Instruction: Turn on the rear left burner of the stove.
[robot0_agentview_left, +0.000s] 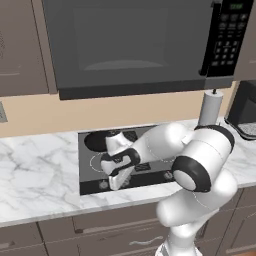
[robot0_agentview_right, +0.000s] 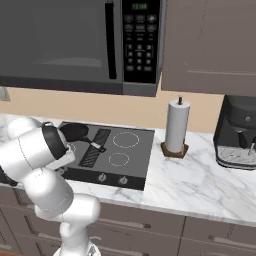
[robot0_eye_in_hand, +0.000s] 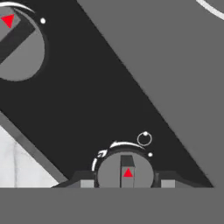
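Note:
The stove (robot0_agentview_left: 86, 175) is a dark cooktop set in the marble counter. A black frying pan (robot0_agentview_left: 101, 140) covers its rear left burner, so the zone itself is hidden; the pan (robot0_agentview_right: 74, 131) also appears from the right. My gripper (robot0_agentview_left: 119, 179) hangs low over the left end of the black front band. In the hand view, the gripper (robot0_eye_in_hand: 127, 183) has a fingertip close on each side of a round grey knob (robot0_eye_in_hand: 126, 173) with a red triangle. The jaws stand open around it. A second knob (robot0_eye_in_hand: 15, 43) lies at the upper left.
A big dark microwave (robot0_agentview_left: 130, 45) hangs right above the stove. A paper towel roll (robot0_agentview_right: 177, 127) and a coffee machine (robot0_agentview_right: 240, 132) stand on the counter to the right. Two more knobs (robot0_agentview_right: 102, 177) sit on the band's right half. Marble counter (robot0_agentview_left: 35, 170) extends left.

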